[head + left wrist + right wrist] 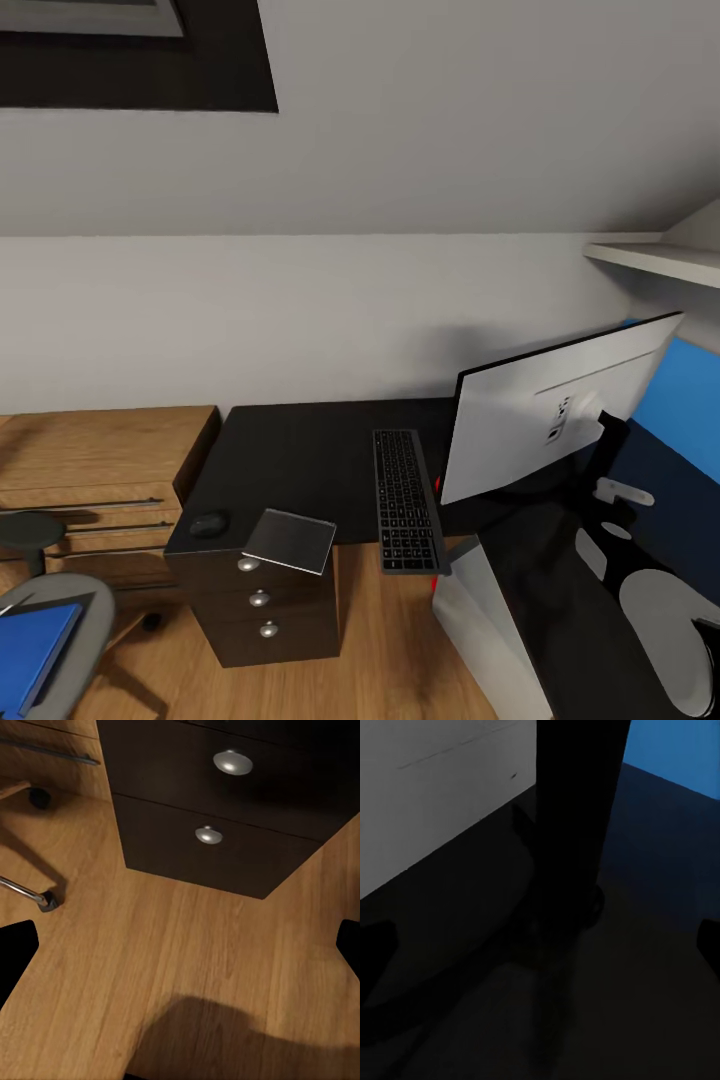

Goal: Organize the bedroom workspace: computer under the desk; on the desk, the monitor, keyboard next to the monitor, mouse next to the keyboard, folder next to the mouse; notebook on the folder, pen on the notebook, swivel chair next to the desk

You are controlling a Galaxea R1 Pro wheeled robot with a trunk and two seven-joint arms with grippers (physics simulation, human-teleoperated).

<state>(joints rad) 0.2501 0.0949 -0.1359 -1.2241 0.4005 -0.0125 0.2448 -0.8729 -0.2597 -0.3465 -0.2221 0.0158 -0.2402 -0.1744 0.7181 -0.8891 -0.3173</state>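
Folder (35,645), blue, lies on the grey seat of the swivel chair (85,625), which stands on the wood floor (380,650) left of the desk (300,450). A chair caster (47,900) shows in the left wrist view, near the desk's drawer unit (265,605). On the desk's left front corner sits the dark mouse (209,523). Just right of the mouse lies a grey notebook (290,540), tilted, with its front edge overhanging the desk edge above the drawer knobs (232,762). Further right lies the keyboard (404,498), set lengthwise from the desk's back toward its front, its near end past the desk edge. The monitor (540,420) stands on the desk's right end, just right of the keyboard, with its white back panel facing the camera. The white computer (480,620) case stands on the floor at the desk's right front.

Left gripper (180,945): dark fingertips (16,952) at opposite picture edges, apart, holding nothing. Right gripper (540,945): fingertips (375,945) likewise apart, near the monitor's dark stand (574,817).
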